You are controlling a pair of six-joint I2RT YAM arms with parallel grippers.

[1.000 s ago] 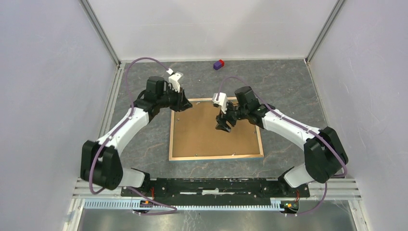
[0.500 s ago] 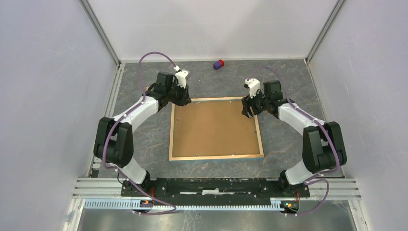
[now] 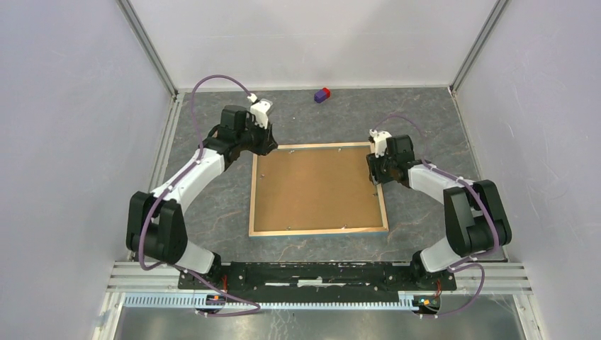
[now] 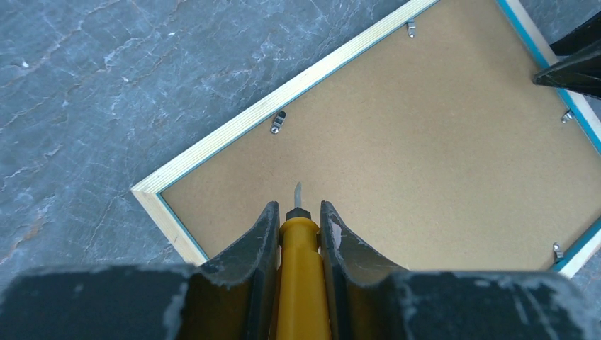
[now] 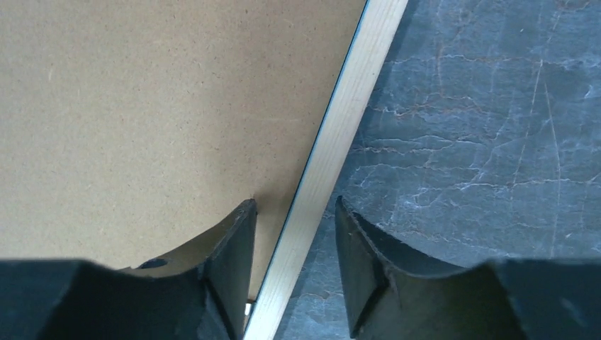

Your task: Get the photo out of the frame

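The brown-backed, wood-rimmed rectangular frame point(image 3: 317, 190) lay face down at the grey table's point(image 3: 212, 198) centre, photo hidden; the left gripper point(image 4: 298, 207) pinched a yellow-handled pick point(image 4: 301, 244), while the right gripper point(image 5: 294, 205), spread astride the right rim, might skid it when closing.

Over the frame point(image 4: 227, 136) back, left tool point(image 4: 298, 209) tight around yellow-handled pick point(image 4: 301, 269)

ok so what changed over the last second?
Right gripper swung from mid-board out to the right edge of the frame; its open jaws now straddle the rim. Nothing was grabbed or released. Left gripper stayed at the far-left corner, shut on the yellow tool. The frame and the block did not move.
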